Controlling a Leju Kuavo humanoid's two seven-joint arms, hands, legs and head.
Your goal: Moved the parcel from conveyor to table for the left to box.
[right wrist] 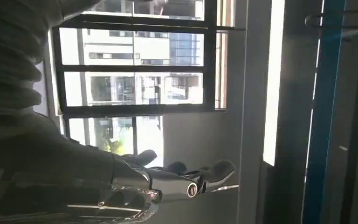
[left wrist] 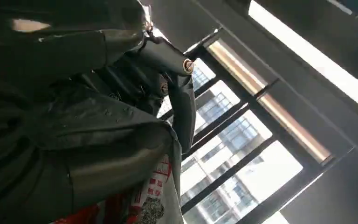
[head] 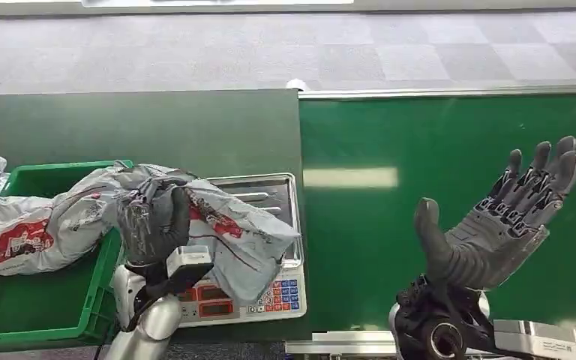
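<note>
A grey plastic parcel (head: 232,225) with red print is gripped by my left hand (head: 152,222) from underneath, above a silver scale (head: 270,296). The bag droops over the scale's pan and trails left toward a green crate (head: 52,307). In the left wrist view the parcel (left wrist: 154,205) wraps over my left hand (left wrist: 168,70). My right hand (head: 495,217) is held palm up above the green conveyor belt (head: 457,135), fingers spread, nothing in it. The right wrist view has my right hand (right wrist: 177,179) against windows.
Another grey parcel (head: 15,232) with red print lies in the green crate at the left. A dark green table (head: 135,124) lies behind the scale. The conveyor's metal rail (head: 450,91) runs along its far edge, with grey tiled floor beyond.
</note>
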